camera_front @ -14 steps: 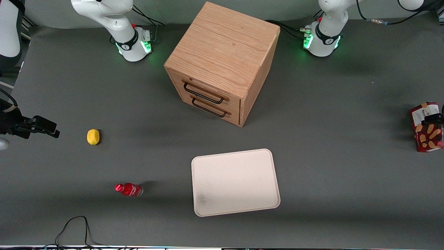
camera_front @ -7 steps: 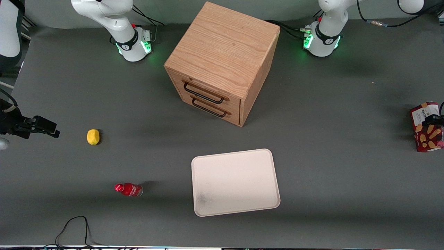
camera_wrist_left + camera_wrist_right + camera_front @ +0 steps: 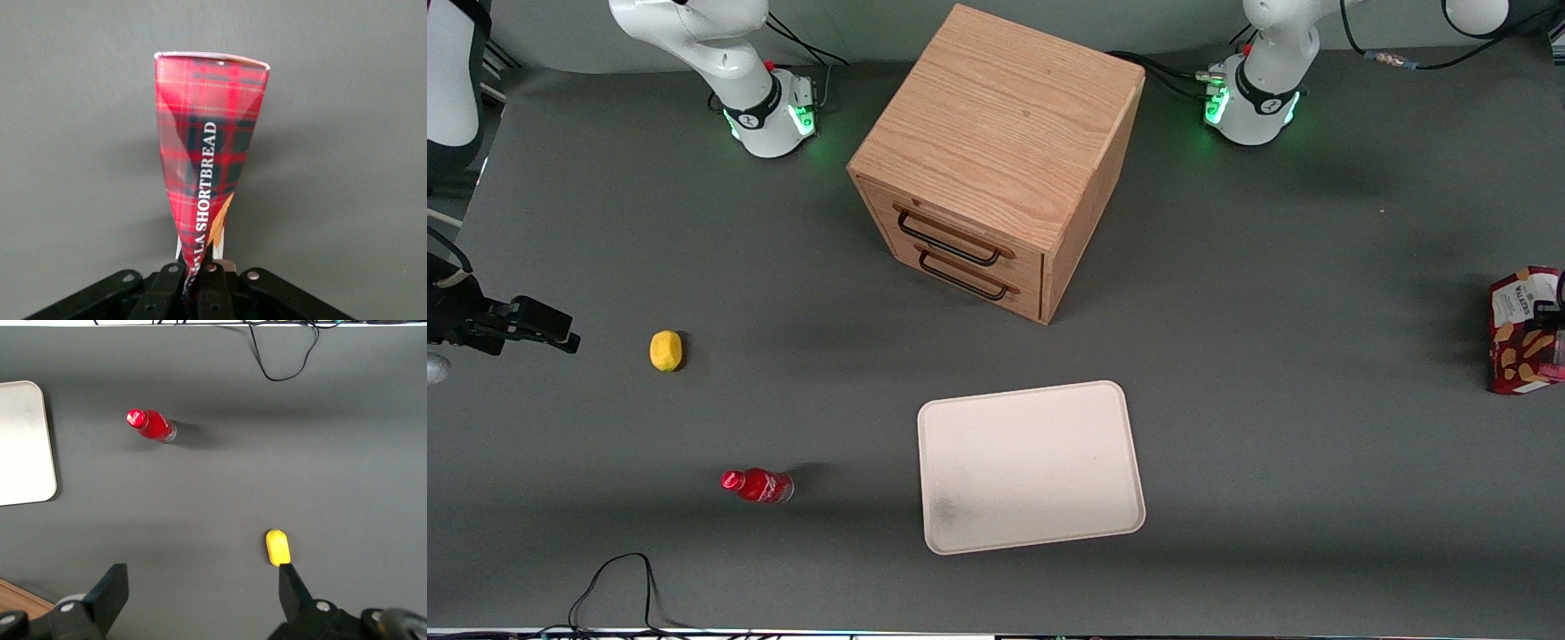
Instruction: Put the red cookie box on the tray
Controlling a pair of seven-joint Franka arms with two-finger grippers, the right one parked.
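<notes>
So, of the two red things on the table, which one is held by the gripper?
The red cookie box, at the working arm's end of the table: the gripper is shut on it. The small red bottle stands free, toward the parked arm's end.

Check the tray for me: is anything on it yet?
Nothing lies on the tray, only a faint dark smudge. The red cookie box sits in the gripper toward the working arm's end.

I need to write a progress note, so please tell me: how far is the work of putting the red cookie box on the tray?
Done: the gripper is shut on the red cookie box, at the working arm's end of the table. In hand: the box appears to be lifted off the table. Left: carrying it to the tray, which holds nothing yet, and setting it down there.
</notes>
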